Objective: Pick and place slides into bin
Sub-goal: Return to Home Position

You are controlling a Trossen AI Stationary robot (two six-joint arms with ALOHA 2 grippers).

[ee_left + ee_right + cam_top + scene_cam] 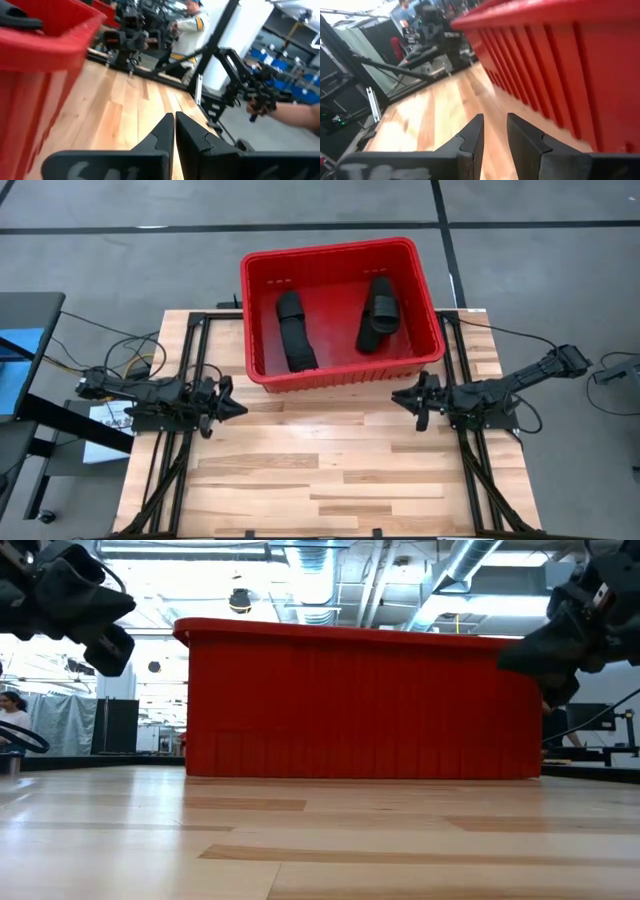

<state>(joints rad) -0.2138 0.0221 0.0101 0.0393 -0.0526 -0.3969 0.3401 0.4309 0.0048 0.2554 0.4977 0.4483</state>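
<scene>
Pale planked wood tabletop (300,480), grey floor (150,205) around it. Red bin (330,252) sat at the 12 o'clock edge: moulded plastic, ribbed tapered walls, rolled rim. Matte black slides (295,330) lay inside, one group toward the bin's 9 o'clock wall, another toward 3 o'clock; exact count unclear. No slide showed on the bare wood, so loading looked finished, with only parking the arms left. Left hand (238,408) at 9 o'clock, clenched on nothing. Right hand (397,395) at 3 o'clock, slightly parted, empty.
</scene>
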